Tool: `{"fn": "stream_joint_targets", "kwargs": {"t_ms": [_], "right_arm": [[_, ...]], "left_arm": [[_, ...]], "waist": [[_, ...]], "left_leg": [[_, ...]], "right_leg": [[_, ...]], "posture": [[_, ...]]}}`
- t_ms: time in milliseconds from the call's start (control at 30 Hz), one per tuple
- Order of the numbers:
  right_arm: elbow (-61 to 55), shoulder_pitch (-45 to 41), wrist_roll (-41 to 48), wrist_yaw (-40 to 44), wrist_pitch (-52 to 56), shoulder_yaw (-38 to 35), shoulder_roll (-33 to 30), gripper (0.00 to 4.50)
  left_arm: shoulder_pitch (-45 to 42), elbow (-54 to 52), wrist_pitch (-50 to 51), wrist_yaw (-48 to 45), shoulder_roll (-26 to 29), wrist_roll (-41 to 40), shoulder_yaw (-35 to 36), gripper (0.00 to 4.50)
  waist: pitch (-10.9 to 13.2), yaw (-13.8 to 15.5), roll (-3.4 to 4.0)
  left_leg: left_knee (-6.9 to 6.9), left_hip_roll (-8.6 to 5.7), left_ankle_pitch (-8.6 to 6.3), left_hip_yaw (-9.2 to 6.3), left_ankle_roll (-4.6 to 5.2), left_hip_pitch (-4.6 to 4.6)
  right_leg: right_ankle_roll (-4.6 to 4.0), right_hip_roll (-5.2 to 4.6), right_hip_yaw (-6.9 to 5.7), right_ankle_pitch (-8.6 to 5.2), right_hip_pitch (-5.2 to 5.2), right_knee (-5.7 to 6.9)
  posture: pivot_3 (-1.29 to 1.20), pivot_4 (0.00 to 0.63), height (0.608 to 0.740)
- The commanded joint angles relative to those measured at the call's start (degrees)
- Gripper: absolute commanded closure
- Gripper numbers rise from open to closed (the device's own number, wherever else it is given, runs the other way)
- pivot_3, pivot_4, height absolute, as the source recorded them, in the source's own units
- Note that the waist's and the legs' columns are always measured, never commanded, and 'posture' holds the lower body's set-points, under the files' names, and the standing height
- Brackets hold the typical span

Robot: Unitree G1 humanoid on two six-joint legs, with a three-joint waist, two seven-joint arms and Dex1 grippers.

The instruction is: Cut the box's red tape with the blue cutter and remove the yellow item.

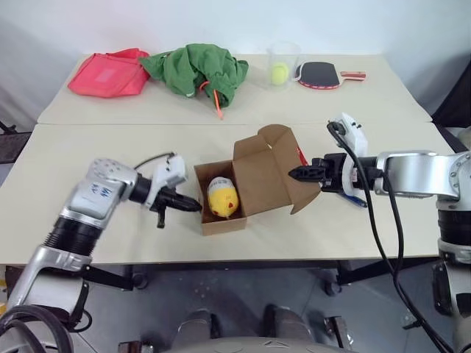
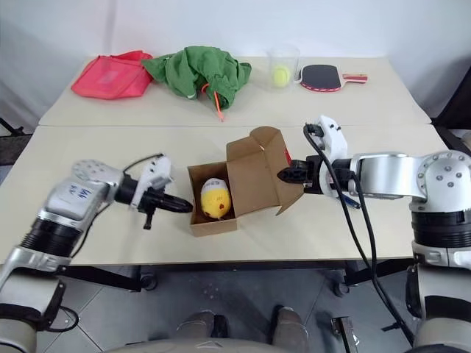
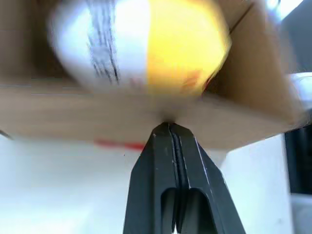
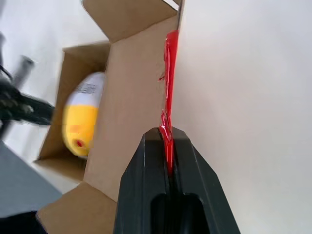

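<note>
The box (image 1: pixel 235 193) sits near the front middle of the tabletop (image 1: pixel 88 147), its lid folded up and back toward the robot's right, so the inside lies open from above. In it rests the yellow item (image 1: pixel 222 197), a rounded yellow thing with a white printed band at one end and a small red mark, lying against the box's floor and side wall.

The right pincer (image 4: pixel 168 139) is clenched on the edge of the raised lid, where the strip of red tape (image 4: pixel 168 97) runs along it; this grip seems meant to hold the lid back and keep the box from sliding. The left pincer (image 3: pixel 169 127) is clamped empty, its tip at the box's outer side wall on the robot's left; whether it touches the cardboard I cannot tell. It looks placed to steady the box, or ready to go in for the yellow item, which is not yet out.

A blue cutter (image 1: pixel 355 199) appears to lie on the tabletop under the right forearm, mostly hidden.

Far back stand a pink bag (image 1: pixel 109 73), a heap of green cloth (image 1: pixel 199 68) with an orange stick (image 1: pixel 218 105) in it, a clear cup (image 1: pixel 282 62) holding a yellow-green ball (image 1: pixel 279 73), and a paddle (image 1: pixel 322 75).
</note>
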Motion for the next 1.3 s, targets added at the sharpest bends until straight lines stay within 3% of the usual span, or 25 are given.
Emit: {"fn": "stream_joint_targets", "kwargs": {"t_ms": [33,333,467,767,900,1200,1233,1300], "right_arm": [[-3.3,2.3,2.6,0.4,-2.7,0.7,1.1,4.47],[-4.2,7.5,2.5,0.1,-5.0,5.2,2.2,4.47],[-5.4,8.9,-4.3,0.9,-3.5,7.4,0.4,4.47],[-8.8,9.7,-22.9,12.1,-1.0,7.0,-1.4,4.47],[-10.0,8.4,-29.5,18.1,0.3,7.2,-1.9,3.46],[-14.7,5.3,-43.8,36.0,-0.1,6.6,-6.2,0.26],[-15.4,5.4,-45.3,38.0,-0.5,6.6,-6.9,0.04],[-16.4,5.7,-48.3,42.1,-2.0,6.1,-8.3,0.04]], "left_arm": [[-1.0,0.9,-1.6,1.0,-2.0,1.1,-0.5,4.50],[-4.0,7.8,-4.8,2.0,-6.5,3.1,-0.1,4.50],[-5.0,9.0,-5.6,1.2,-7.0,3.6,-0.1,4.50],[-7.0,12.1,-7.9,-1.1,-6.3,5.2,-0.3,4.50],[-7.3,12.7,-8.5,-1.4,-6.5,5.6,-0.2,4.50],[-7.5,13.6,-9.1,-1.5,-6.7,5.9,0.0,4.50],[-7.6,13.8,-9.3,-1.5,-6.6,6.0,0.1,4.50],[-7.6,14.3,-9.5,-1.5,-6.6,6.0,0.2,4.50]], "waist": [[0.0,0.1,0.01],[0.0,0.2,0.00],[0.0,0.2,0.00],[0.0,0.1,0.00],[0.0,0.1,0.00],[0.0,0.0,0.00],[0.0,0.1,0.00],[0.0,0.1,0.00]], "left_leg": [[-0.01,-0.01,0.00,0.04,0.00,0.00],[0.00,-0.05,0.00,0.02,0.01,-0.08],[0.00,-0.04,0.00,0.01,0.01,-0.08],[0.00,-0.05,0.00,0.03,0.01,-0.07],[0.02,-0.05,0.00,0.03,0.01,-0.08],[0.01,-0.07,-0.01,0.03,0.01,-0.10],[0.01,-0.09,-0.01,0.04,0.01,-0.10],[0.01,-0.11,-0.01,0.04,0.01,-0.12]], "right_leg": [[0.00,0.00,0.00,0.00,-0.01,0.01],[0.01,0.02,-0.11,0.00,-0.01,-0.06],[0.01,0.02,-0.11,0.00,-0.01,-0.05],[0.01,0.03,-0.11,0.00,-0.02,-0.06],[0.01,0.03,-0.09,0.00,-0.01,-0.06],[0.01,0.05,-0.10,0.00,-0.06,-0.06],[0.01,0.05,-0.10,0.00,-0.06,-0.05],[0.01,0.04,-0.10,0.00,-0.07,-0.06]], "posture": [[0.00,0.150,0.740],[0.00,0.150,0.740],[0.00,0.150,0.740],[0.00,0.150,0.740],[0.00,0.150,0.740],[0.00,0.150,0.740],[0.00,0.150,0.740],[0.00,0.150,0.740]]}}
